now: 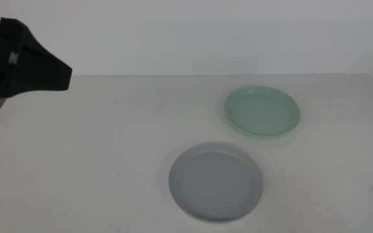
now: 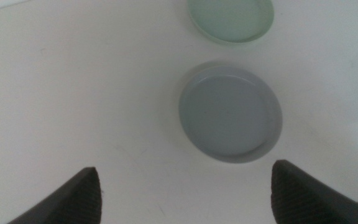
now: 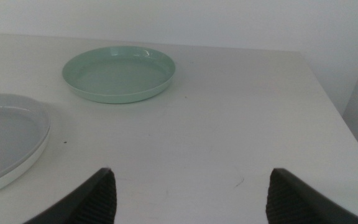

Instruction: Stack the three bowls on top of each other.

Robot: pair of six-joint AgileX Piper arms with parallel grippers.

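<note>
Two of the bowls are sitting apart on the matte white table (image 1: 96, 142): a smooth grey bowl (image 1: 215, 182), round and shallow with a low raised rim, near the front edge, resting on what looks like a white rim showing beneath it, and a glossy pale mint green bowl (image 1: 262, 111) lying farther back to the right. The left gripper (image 2: 185, 193) is hovering high to the left of the grey bowl, jaws spread wide and holding nothing. The right gripper (image 3: 191, 196) is waiting low beside the grey bowl, jaws likewise parted.
</note>
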